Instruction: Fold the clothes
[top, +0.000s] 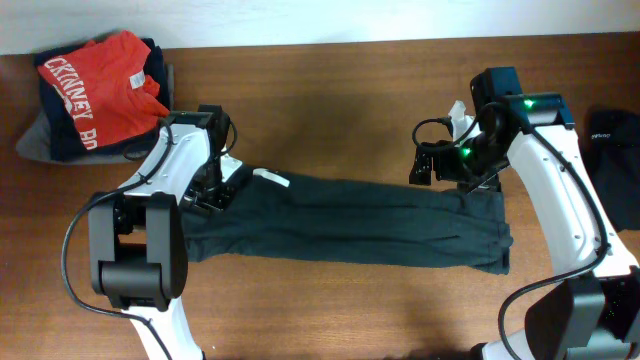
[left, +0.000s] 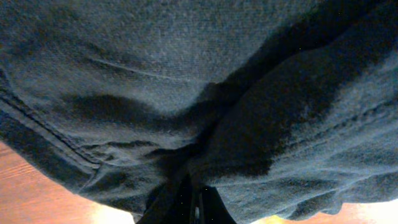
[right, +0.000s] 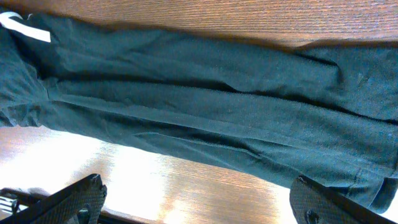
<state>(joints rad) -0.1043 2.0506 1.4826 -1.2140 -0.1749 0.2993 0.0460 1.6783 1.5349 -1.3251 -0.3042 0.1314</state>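
Observation:
A dark grey-green T-shirt (top: 350, 220) lies as a long folded strip across the middle of the table. A small white tag (top: 270, 178) shows near its left end. My left gripper (top: 215, 190) is at that left end. In the left wrist view the cloth (left: 186, 81) fills the frame, and the closed fingers (left: 193, 205) pinch it. My right gripper (top: 445, 170) is over the strip's right end. In the right wrist view its fingers (right: 199, 199) are wide open and empty, with bare table between them and the shirt (right: 217, 106) just beyond.
A red shirt with white lettering (top: 100, 85) lies on a pile of dark garments (top: 60, 135) at the back left corner. A black garment (top: 615, 150) lies at the right edge. The wooden table (top: 330, 90) has bare surface behind and in front of the strip.

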